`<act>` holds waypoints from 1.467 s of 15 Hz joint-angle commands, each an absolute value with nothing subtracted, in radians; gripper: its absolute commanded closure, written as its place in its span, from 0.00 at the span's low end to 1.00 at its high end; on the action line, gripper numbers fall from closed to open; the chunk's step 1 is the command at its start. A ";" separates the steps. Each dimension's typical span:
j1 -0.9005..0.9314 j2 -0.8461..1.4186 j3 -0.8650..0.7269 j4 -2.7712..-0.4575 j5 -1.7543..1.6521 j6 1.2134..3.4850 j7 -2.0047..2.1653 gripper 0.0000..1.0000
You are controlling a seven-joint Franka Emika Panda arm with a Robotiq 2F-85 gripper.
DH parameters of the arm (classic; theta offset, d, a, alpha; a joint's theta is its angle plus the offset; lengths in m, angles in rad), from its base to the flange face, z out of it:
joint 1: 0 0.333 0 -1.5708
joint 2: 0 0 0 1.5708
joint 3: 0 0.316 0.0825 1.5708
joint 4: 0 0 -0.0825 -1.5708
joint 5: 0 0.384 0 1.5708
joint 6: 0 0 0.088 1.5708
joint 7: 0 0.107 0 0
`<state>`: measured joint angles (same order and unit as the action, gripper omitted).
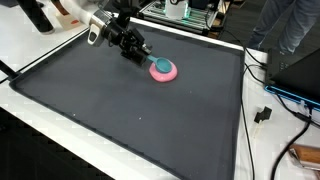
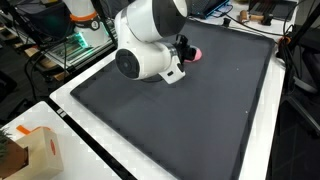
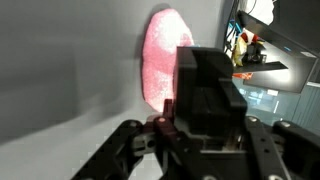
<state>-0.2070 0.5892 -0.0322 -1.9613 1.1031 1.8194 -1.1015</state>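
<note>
You have a round pink disc (image 1: 163, 70) under the bowl of a teal spoon, lying flat on the black mat (image 1: 120, 110), near the mat's far edge in an exterior view.

pink disc (image 1: 163, 70), black mat (image 1: 120, 110)

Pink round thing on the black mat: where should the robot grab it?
Probably by its rim, from straight above. The pink round thing lies flat and low on the black mat, so the sides are all there is to pinch. The gripper sits close beside it.
</note>
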 commanded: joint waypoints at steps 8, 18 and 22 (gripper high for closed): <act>-0.161 0.649 -0.069 -1.944 1.085 1.910 -1.070 0.75; -0.166 0.648 -0.067 -1.941 1.084 1.888 -1.052 0.75; -0.178 0.641 -0.058 -1.942 1.103 1.847 -1.041 0.75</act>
